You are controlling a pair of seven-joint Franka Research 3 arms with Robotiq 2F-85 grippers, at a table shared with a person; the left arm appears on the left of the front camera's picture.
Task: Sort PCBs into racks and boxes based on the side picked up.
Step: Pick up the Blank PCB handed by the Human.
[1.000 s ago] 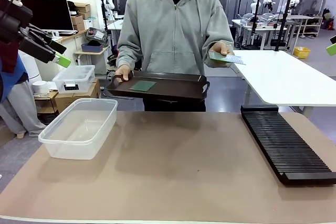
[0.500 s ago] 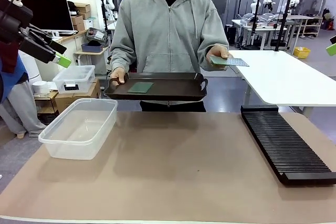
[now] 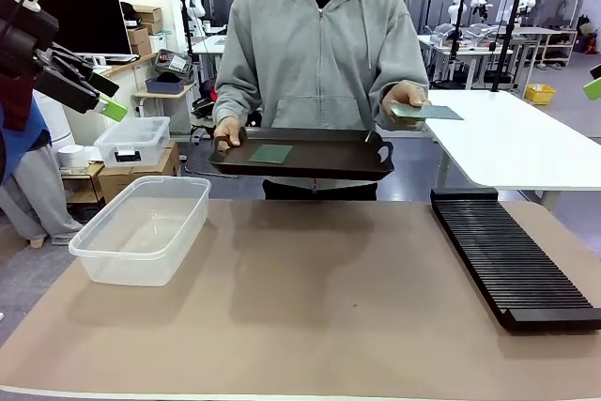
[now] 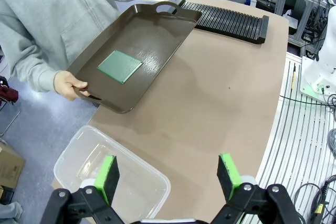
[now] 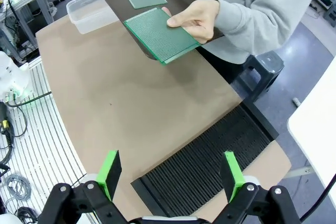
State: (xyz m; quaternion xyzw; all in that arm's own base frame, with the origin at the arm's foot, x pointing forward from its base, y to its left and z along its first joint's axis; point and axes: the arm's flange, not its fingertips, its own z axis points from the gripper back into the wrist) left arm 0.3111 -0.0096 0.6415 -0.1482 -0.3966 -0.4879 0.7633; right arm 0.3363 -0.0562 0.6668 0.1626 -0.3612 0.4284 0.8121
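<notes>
PCBs [image 5: 160, 35]: two in play, none sorted yet as far as I can see. The rack [image 3: 512, 260] has all slots bare and the clear tub [image 3: 141, 229] holds nothing. One PCB [image 3: 270, 153] lies flat on the dark tray [image 3: 329, 152] that the person carries by a handle over the far table edge, well ahead of both grippers. The other PCB [image 3: 434, 112] is pinched flat in the person's other hand [image 3: 406, 98], held out level beside the tray, far ahead of the right gripper and above the rack's far end. So the whole job looks to be left: both boards need taking over, then each goes into rack or tub by the side grabbed. As for pose, the left gripper [image 4: 169, 174] hangs high off the table's left side, jaws spread wide, nothing between the pads. The tub sits just below and ahead of it, and the tray with its board is farther out. The right gripper [image 5: 170, 174] is likewise raised and drawn back, jaws fully apart and empty, with the rack directly beneath and in front of its fingers and the offered board beyond that. Neither arm touches anything.
</notes>
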